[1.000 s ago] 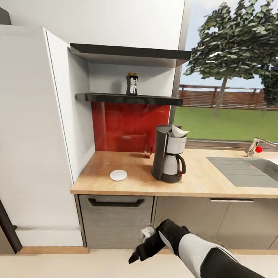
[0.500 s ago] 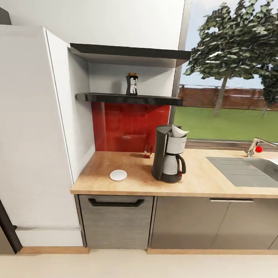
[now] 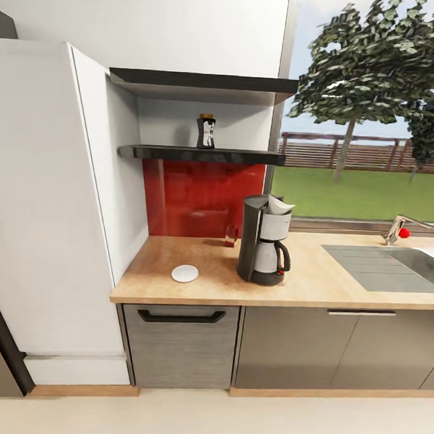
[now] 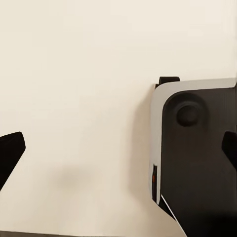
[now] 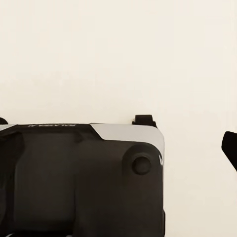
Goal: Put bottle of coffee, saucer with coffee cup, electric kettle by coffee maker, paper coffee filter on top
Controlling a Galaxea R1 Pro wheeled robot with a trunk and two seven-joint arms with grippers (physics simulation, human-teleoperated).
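Coffee maker (image 3: 264,240) stays put; right arm has dropped away.

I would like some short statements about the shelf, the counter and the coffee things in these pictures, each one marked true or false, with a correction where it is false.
1. The bottle of coffee stands on the kitchen shelf. True.
2. The saucer lies on the kitchen countertop with a cup on it. False: the saucer is bare.
3. The paper coffee filter sits at the top of the coffee maker. True.
4. The coffee maker stands inside the sink. False: it stands on the wood worktop, between the saucer and the sink.
5. The left gripper has its fingers spread apart. True.
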